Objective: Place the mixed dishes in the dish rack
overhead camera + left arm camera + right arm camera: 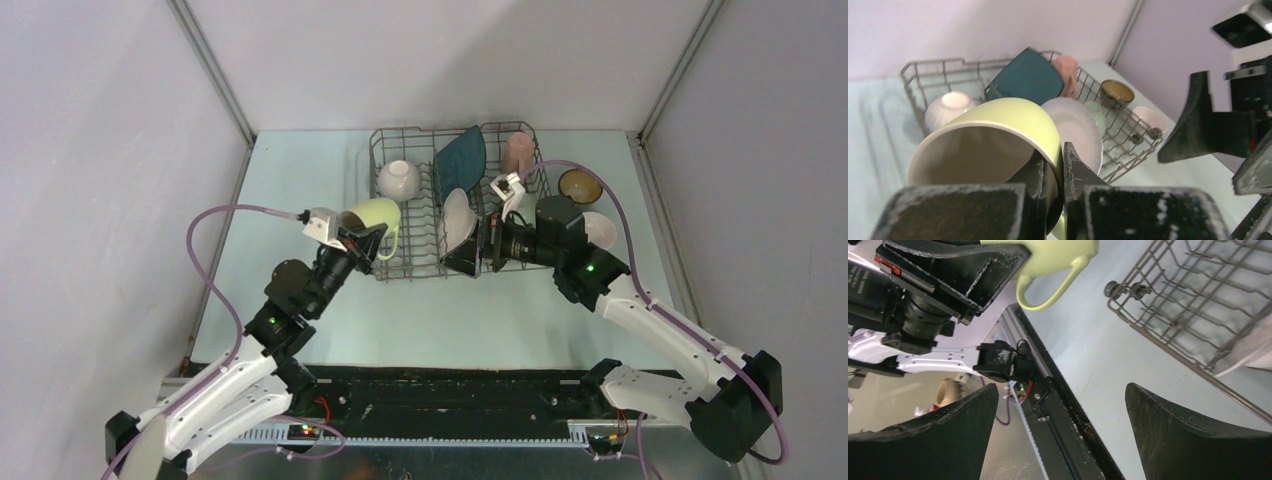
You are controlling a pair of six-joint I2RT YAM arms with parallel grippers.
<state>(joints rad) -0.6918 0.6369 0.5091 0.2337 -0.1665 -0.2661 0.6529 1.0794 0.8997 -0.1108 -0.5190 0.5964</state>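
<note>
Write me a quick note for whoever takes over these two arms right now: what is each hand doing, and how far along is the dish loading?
Left hand: shut on the yellow-green mug, which lies tilted on its side over the dish rack's near left corner, not yet released.
Right hand: open, empty, by the rack's near edge.
In the rack: upturned white bowl, dark teal square plate, pink mug, white round plate, pale green bowl.
Left: set the mug down, then load the brown bowl and second white bowl, both on the table right of the rack.
</note>
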